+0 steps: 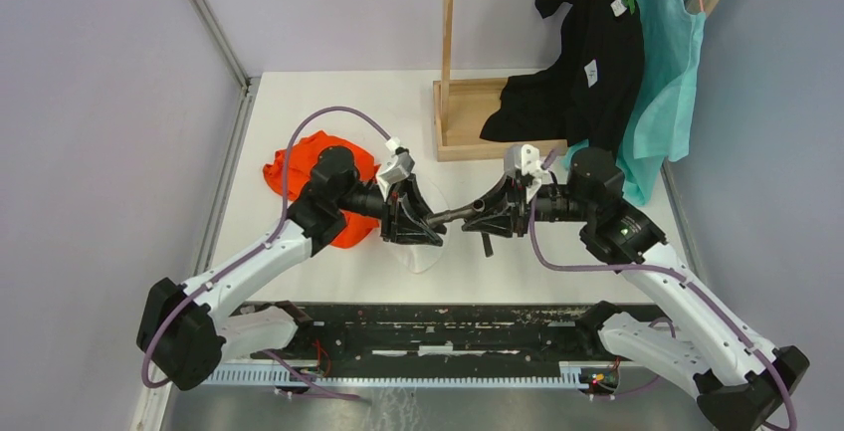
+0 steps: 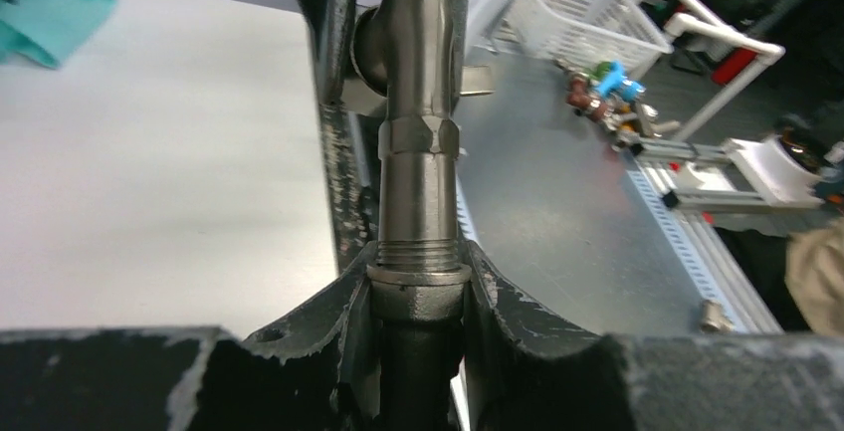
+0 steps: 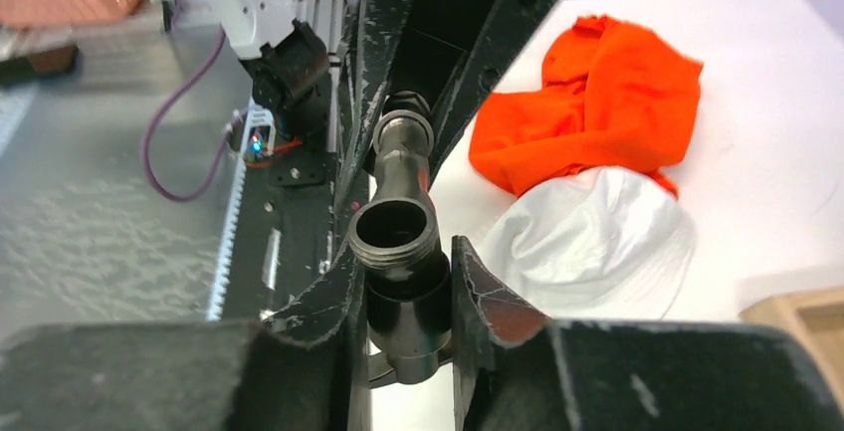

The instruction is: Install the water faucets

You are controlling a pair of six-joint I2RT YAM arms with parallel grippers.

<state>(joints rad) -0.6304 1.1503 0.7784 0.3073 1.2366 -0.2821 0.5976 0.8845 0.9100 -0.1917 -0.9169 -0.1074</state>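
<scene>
Top external: left gripper (image 1: pixel 430 228) and right gripper (image 1: pixel 490 214) clasp 1 faucet (image 1: pixel 460 216).

You are looking at the water faucet (image 2: pixel 420 182) showing dull grey-brown metal. The left gripper (image 2: pixel 418 287) and right gripper (image 3: pixel 403 282) are showing black, flecked with pale scuffs. One cloth (image 3: pixel 597 103) is glowing bright orange and another cloth (image 3: pixel 597 242) is showing plain white, both against the white table (image 1: pixel 338 112). The garments are showing black (image 1: pixel 587 43) and teal (image 1: pixel 662 63), the wooden stand (image 1: pixel 463 122) pale tan, the cables (image 1: pixel 328 112) purple and the arms (image 1: pixel 249 262) white.
</scene>
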